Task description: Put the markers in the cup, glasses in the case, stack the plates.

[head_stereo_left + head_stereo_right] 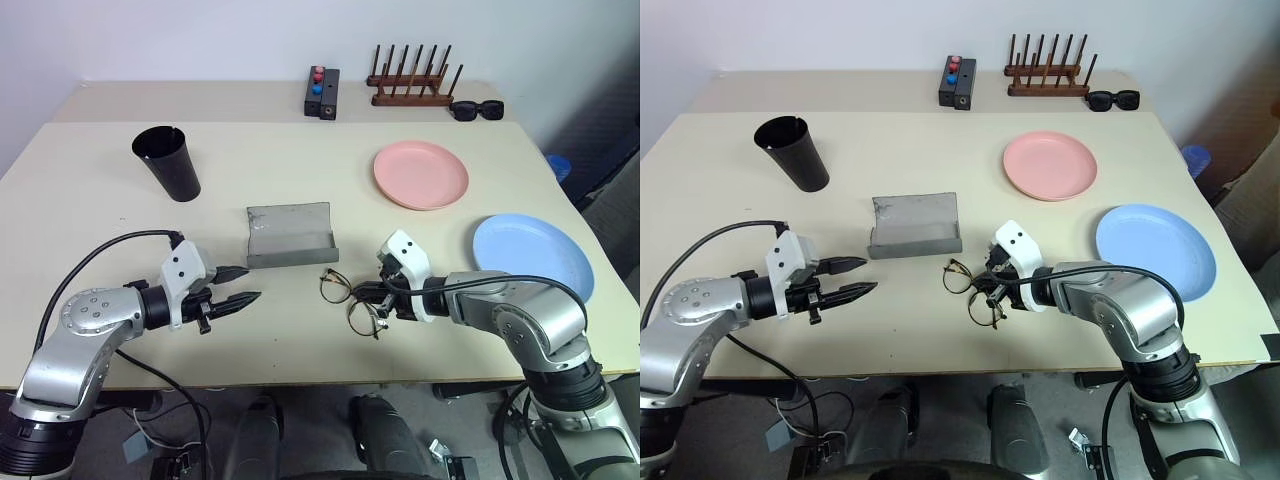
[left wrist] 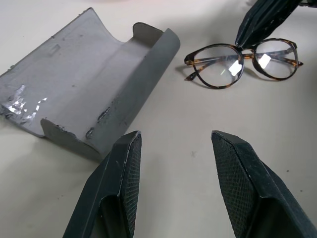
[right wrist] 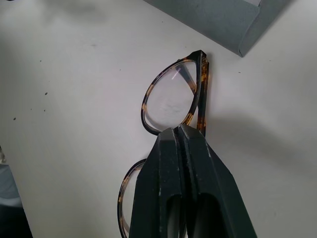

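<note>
The tortoiseshell glasses (image 1: 336, 288) lie on the table in front of the open grey case (image 1: 290, 236). My right gripper (image 1: 368, 298) is shut on the glasses (image 3: 168, 104) at their bridge, coming in from the right. My left gripper (image 1: 251, 283) hovers open just left of the case's front corner, empty, pointing toward the glasses (image 2: 223, 67). The black cup (image 1: 168, 160) stands upright at the far left. The pink plate (image 1: 420, 174) sits right of centre, and the blue plate (image 1: 532, 256) lies apart from it near the right edge. The markers are out of view.
At the back stand a small black box with coloured buttons (image 1: 322, 92), a wooden peg rack (image 1: 415, 82) and chunky black sunglasses (image 1: 476, 109). The table's front edge runs just below both grippers.
</note>
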`<move>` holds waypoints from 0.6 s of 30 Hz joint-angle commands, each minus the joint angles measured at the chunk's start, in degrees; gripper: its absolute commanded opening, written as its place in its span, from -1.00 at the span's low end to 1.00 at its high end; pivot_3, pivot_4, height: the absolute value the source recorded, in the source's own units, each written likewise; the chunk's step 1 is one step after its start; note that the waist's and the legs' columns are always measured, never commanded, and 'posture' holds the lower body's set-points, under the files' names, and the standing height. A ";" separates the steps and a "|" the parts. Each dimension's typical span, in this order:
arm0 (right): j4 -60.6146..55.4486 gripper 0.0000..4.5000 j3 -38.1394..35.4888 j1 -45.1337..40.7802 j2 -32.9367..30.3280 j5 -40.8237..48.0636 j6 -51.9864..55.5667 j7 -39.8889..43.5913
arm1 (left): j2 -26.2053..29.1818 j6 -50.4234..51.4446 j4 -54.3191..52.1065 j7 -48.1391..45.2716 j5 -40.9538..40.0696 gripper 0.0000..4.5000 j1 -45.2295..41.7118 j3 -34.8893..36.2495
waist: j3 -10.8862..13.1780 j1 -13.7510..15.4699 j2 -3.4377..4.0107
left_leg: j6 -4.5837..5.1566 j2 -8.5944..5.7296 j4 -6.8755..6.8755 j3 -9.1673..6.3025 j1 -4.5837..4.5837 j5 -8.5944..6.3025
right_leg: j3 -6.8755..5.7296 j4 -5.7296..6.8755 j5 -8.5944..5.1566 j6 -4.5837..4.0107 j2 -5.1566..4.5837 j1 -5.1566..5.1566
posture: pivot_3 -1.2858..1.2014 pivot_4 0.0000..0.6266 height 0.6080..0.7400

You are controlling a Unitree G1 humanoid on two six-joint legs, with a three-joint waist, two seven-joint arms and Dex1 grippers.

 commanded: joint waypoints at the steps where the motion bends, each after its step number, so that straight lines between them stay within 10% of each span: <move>1: -2.48 -0.97 -0.48 -0.07 -1.66 0.73 -1.13 1.25 | 0.36 -0.83 -0.46 0.29 -0.88 0.02 -0.60 0.44 | 0.00 0.01 0.00 | 0.00 0.00 0.00 0.00 0.00 0.00 | 0.00 -0.01 0.00 0.00 0.00 0.00 | 0.03 -0.52 1.00; 8: -3.46 -0.97 -0.01 -1.08 -3.04 0.39 -2.30 2.13 | -0.43 0.75 -1.92 1.28 -1.77 0.02 -0.90 -0.85 | 0.00 -0.03 0.00 | 0.00 0.00 -0.01 0.01 0.00 0.00 | 0.00 -0.03 0.00 -0.01 0.00 -0.02 | 0.03 -0.52 1.00; 16: -2.77 0.49 0.24 -1.23 -3.08 -0.71 -2.22 0.95 | -1.63 3.80 -6.81 3.11 -4.22 0.02 0.75 -3.14 | 0.00 -0.02 0.00 | 0.00 0.00 -0.01 0.02 -0.01 0.00 | 0.01 -0.04 0.00 -0.01 -0.01 -0.02 | 0.03 -0.52 1.00; 18: -2.75 0.49 0.38 -1.16 -3.29 -0.69 -1.88 1.00 | -1.57 3.75 -7.23 3.26 -4.26 0.02 1.01 -3.63 | 0.00 -0.02 0.00 | 0.00 0.00 -0.02 0.02 -0.01 -0.01 | 0.01 -0.04 0.00 -0.01 -0.01 -0.02 | 0.03 -0.52 1.00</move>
